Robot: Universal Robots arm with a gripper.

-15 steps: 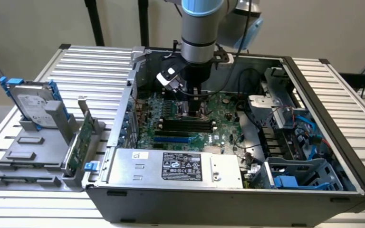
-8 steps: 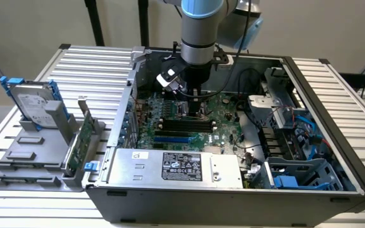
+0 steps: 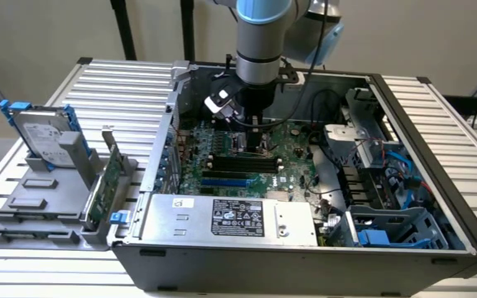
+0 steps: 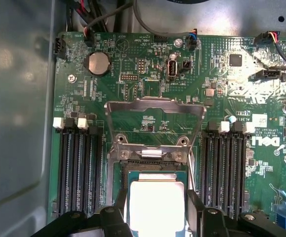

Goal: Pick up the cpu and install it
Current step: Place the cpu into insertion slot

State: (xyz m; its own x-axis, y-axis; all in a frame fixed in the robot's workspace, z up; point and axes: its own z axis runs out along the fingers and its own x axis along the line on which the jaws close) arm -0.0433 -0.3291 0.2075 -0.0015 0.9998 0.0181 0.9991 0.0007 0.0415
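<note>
Entry, gripper inside the case [image 3: 151, 186], low over the motherboard [image 4: 133, 79]. The gripper [image 4: 158, 213] was clamped on the cpu [image 4: 156, 200] by two opposite edges, with a black finger [image 4: 198, 213] pressed against each side. The cpu hung level directly over the socket [image 4: 153, 154], bright metal top towards the wrist camera. I could not tell whether it was already resting in the seat or just above it. The load plate [image 4: 155, 104] stood hinged up and clear on the far side of the socket. Main risk as I judged it: a small offset or twist at the seat would put the chip down on the socket contacts crooked, and any downward push then would bend them. A slip in a grip on such thin edges would cause the same, dropping one corner first. Second risk: the plate falling forward onto the fingers if it were nudged. Room was tight. The socket frame hugged the chip on all sides, and the memory slots [image 4: 79, 168] and [image 4: 222, 168] ran close alongside, just beyond each finger. In the exterior view loose cables [image 3: 322, 105] hung near the wrist and the case wall [image 4: 19, 123] rose to one side, so straight up looked like the only free way.
</note>
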